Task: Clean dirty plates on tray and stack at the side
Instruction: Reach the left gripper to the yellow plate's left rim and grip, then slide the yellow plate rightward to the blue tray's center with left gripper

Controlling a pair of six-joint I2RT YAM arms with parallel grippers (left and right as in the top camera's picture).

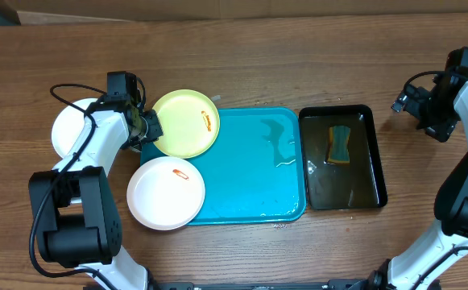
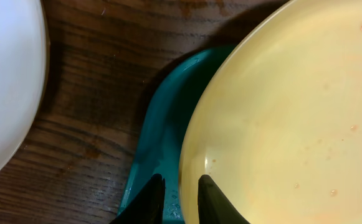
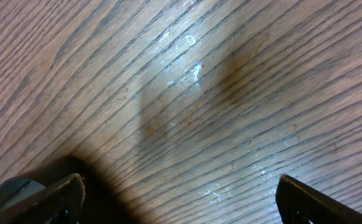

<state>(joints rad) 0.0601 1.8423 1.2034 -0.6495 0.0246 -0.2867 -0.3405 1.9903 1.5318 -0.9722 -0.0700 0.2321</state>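
**While one plate sits aside, two smeared ones wait**

Since only one white plate (image 1: 66,129) lies off on the counter (image 1: 242,48) to my left, looking wiped from above, I judge the job about a third done. The lime-green plate (image 1: 184,121) overhangs the far-left corner of the turquoise tray (image 1: 258,177) and shows an orange streak near its right rim. The other white plate (image 1: 166,195) overhangs the tray's near-left edge and has a red smear of its own. Both need cleaning and stacking. My left fingers (image 2: 151,200) straddle the green plate's rim, drawn close together, but I cannot tell whether they pinch it. My right fingers (image 3: 318,200) are spread wide over bare counter, holding nothing, well apart from the sponge (image 1: 340,145) lying in the black tray (image 1: 374,177).
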